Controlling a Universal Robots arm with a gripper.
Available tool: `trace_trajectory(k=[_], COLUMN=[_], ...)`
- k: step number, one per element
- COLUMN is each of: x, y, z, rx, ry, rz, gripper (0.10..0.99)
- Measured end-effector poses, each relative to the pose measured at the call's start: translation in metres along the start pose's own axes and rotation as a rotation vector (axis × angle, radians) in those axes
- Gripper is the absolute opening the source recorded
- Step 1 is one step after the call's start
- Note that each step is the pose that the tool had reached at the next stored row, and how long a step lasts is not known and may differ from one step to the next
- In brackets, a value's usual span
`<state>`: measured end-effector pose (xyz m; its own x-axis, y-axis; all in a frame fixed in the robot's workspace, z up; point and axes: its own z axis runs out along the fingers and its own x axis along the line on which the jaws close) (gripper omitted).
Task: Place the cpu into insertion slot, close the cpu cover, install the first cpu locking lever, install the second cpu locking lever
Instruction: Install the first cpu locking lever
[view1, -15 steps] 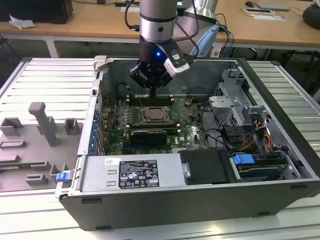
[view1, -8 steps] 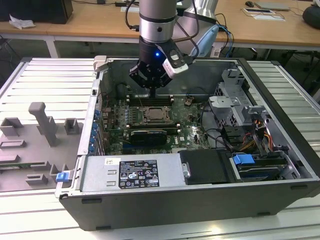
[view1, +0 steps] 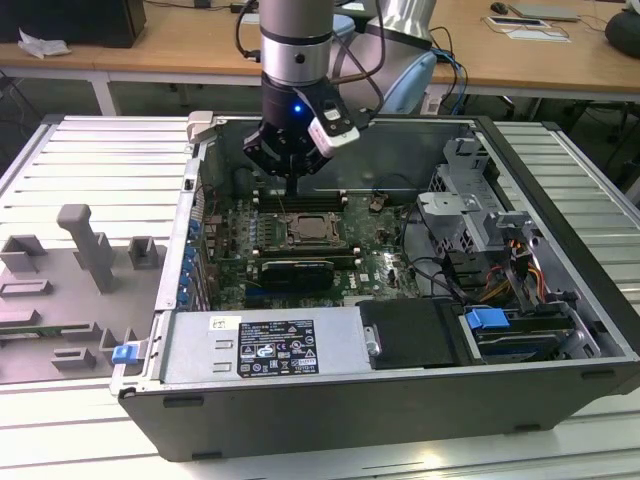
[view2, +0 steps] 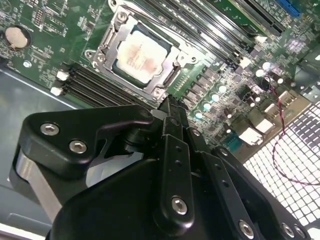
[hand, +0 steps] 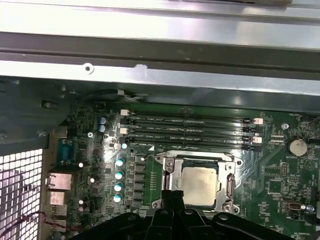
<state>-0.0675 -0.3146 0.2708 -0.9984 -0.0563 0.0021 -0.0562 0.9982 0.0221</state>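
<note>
Ribbed metal table (view1: 90, 160) supports the open computer case (view1: 400, 420); wooden desks stand behind it. Exterior view: the gripper (view1: 292, 183) hangs inside the case above the motherboard (view1: 370, 265), its tip just beside the insertion slot (view1: 276, 234) on the side facing the memory slots (view1: 300, 197). The cpu (view1: 306, 231) lies flat in that slot. The jaws are closed together with nothing between them. Second wrist view: the cpu's pale metal top shows through the central window of the cpu cover (view2: 107, 37), which lies flat around the chip. The closed tip stands near one corner of the cover, and contact with it cannot be told. First wrist view: the cover frame sits level on the slot, the chip is square within it, and the tip is at the frame's edge. Status, as a judgement: chip placement is complete, and cover closure appears complete. Whether either lever step is done cannot be confirmed, because the latch points beside the frame are not clearly resolved.
</note>
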Motion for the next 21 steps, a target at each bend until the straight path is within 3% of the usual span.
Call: trace_trajectory(k=[10, 16, 21], x=[0.0130, 0.0276, 0.0311], y=[0.0008, 0.0022, 0.0101], z=[0.0007, 0.0033, 0.0071], rx=[0.000, 0.000, 0.000], ry=[0.0000, -0.0001, 0.0000], rz=[0.000, 0.000, 0.000], gripper=[0.106, 0.106, 0.106])
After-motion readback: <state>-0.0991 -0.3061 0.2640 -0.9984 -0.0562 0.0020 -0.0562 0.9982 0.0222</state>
